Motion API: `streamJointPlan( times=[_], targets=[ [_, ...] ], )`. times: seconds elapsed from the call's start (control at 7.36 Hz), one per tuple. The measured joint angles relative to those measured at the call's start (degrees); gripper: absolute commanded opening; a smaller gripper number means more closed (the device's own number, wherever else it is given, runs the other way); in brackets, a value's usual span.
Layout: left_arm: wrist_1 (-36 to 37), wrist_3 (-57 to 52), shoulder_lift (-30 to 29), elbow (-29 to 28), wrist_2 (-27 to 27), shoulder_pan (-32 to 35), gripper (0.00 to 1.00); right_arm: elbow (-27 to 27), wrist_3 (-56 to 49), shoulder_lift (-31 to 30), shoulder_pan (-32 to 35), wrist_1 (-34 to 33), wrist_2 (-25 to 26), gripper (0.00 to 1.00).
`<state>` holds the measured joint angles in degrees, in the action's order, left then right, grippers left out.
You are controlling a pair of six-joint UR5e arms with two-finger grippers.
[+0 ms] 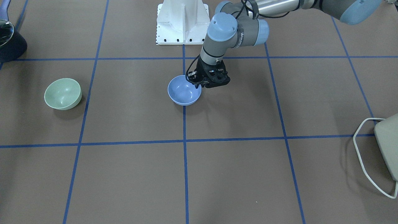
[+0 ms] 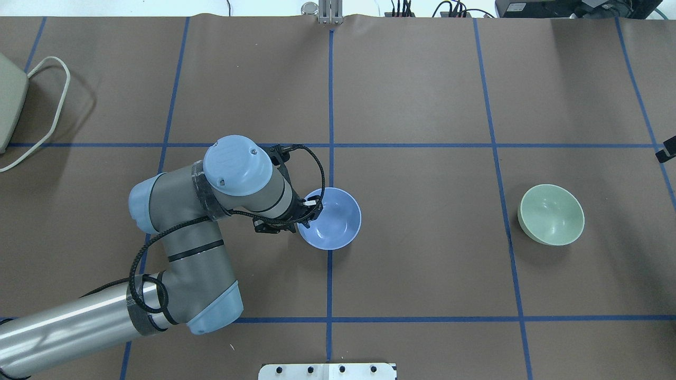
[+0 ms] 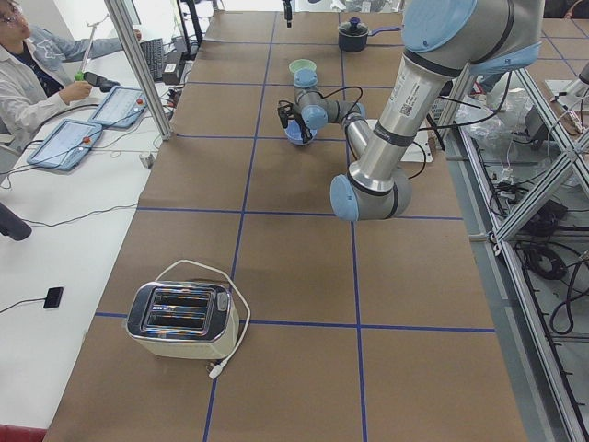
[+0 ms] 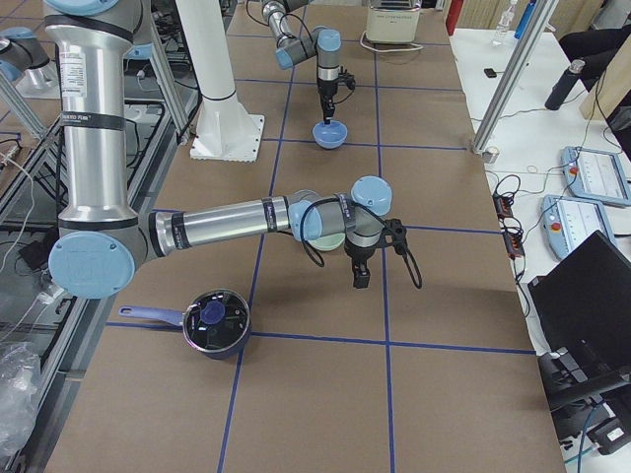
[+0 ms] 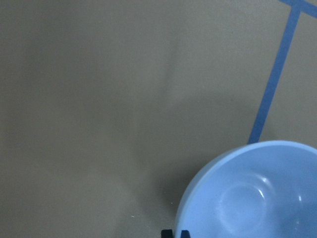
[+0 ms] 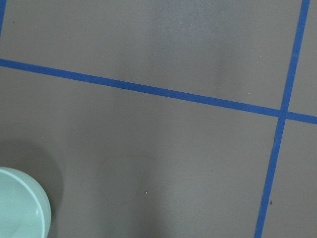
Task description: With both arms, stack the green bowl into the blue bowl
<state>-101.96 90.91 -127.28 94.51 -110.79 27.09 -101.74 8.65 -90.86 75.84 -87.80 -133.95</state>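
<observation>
**Table state: blue bowl being released at centre, green bowl at 3 o'clock**

**Surface.** The table (image 2: 422, 79) carries a brown mat (image 2: 412, 274) divided into squares by blue tape lines (image 2: 331, 95). Directions below are read on the overhead view, with the blue bowl as dial centre.

**Task items.**
- The blue bowl (image 2: 335, 221) sits upright on the centre tape line.
- The left gripper (image 2: 309, 210) is at the bowl's 9 o'clock rim. In the wrist view its fingertips (image 5: 167, 233) sit close together on either side of the rim, letting go of it.
- The green bowl (image 2: 552, 214) sits upright at 3 o'clock, well apart from the blue bowl.
- The right gripper (image 4: 360, 279) hangs fingers-down near the green bowl without touching it. Whether its fingers are apart or together cannot be told.

**Room.**
- A toaster (image 2: 8, 100) with a white cord (image 2: 53, 100) stands at 10 o'clock, at the table's left end.
- The white base plate (image 2: 327, 371) lies at 6 o'clock, at the near edge.
- The right side view shows a lidded pot (image 4: 212, 325) on the mat at the robot's right end.
- A desk (image 3: 55, 230) with tablets (image 3: 64, 143) runs along the far side, with a person (image 3: 23, 64) seated at it.

**Edges and free space.**
- The mat's far edge lies at 12 o'clock.
- Both bowls are well apart from every edge.
- Between the bowls lies a span of mat crossed by one tape line.
</observation>
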Motion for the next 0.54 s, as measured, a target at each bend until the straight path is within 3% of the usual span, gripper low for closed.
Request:
streamJointPlan(
  times=[0.54],
  targets=[
    [0.44,-0.22,1.95,6.89,-2.55,3.60,0.97,-1.48,-0.07,2.60,-1.50,0.01,1.57,1.00]
  ],
)
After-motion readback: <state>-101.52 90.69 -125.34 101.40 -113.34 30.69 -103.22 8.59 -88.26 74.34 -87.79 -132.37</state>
